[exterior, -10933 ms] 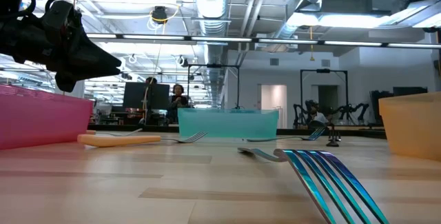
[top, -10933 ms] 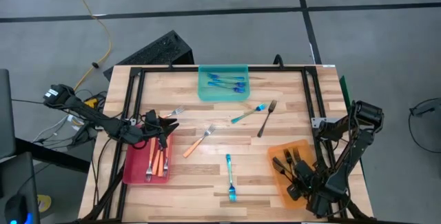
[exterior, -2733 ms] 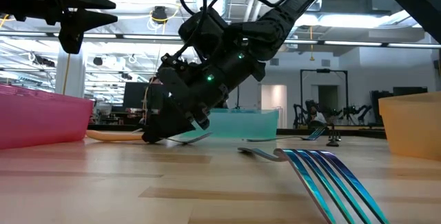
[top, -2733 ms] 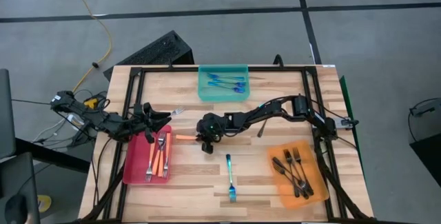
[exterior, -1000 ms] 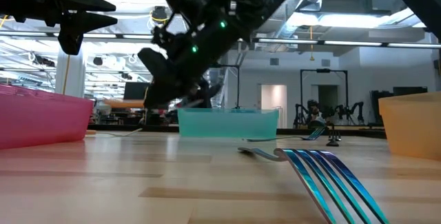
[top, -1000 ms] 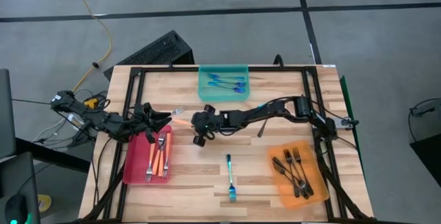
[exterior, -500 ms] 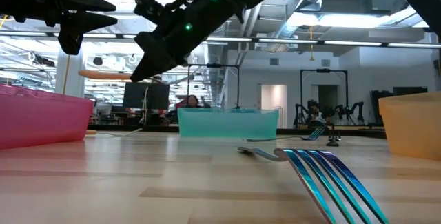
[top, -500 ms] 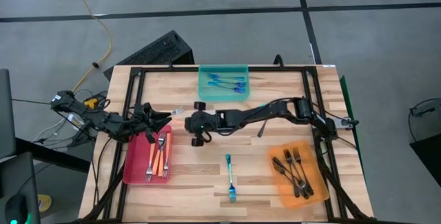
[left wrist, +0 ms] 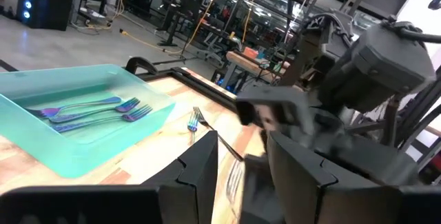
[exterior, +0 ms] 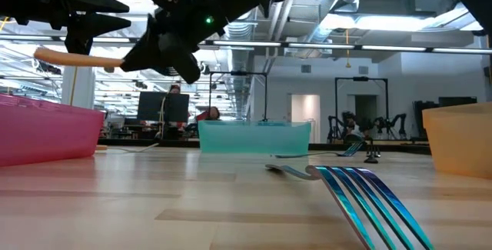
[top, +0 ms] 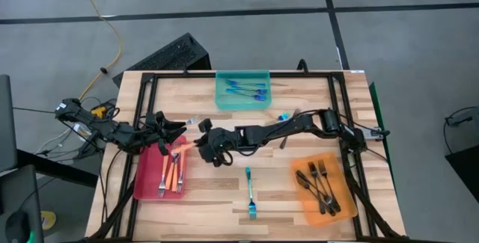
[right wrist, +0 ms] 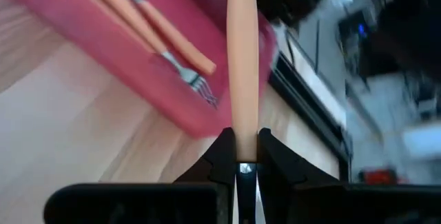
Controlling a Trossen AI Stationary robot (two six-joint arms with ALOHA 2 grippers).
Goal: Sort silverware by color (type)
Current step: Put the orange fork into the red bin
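From above, the right gripper (top: 200, 144) reaches far across the table from the right side, its arm stretched low and nearly level, and it pinches an orange fork (top: 187, 145) whose handle points away from the arm toward the red tray (top: 142, 187), long axis roughly along the arm's line. The handle tip lies over the tray's near edge, beside the orange forks in the tray (top: 174, 173). The left gripper (top: 177, 128) hovers just beyond the fork, over the tray's upper corner, its fingers spread apart with nothing between them. In front of the right gripper a blue fork (top: 251, 193) lies on the wood, tines toward the table's front; dark forks (top: 320, 183) fill the orange tray (top: 301, 208), and blue forks (top: 247, 88) rest in the teal tray (top: 221, 99). At table height, the right gripper (exterior: 142, 56) hangs well above the surface with the fork (exterior: 73, 56) held almost level, its handle reaching over the red tray (exterior: 46, 131); the left gripper (exterior: 115, 13) sits just above it. From the left wrist, the teal tray lies to the left of that gripper's open fingers (left wrist: 200, 165) with the right arm blurred close by. From the right wrist, the fingers (right wrist: 224, 151) clamp the handle (right wrist: 242, 72) narrowly, and it points straight ahead over the red tray (right wrist: 158, 65).
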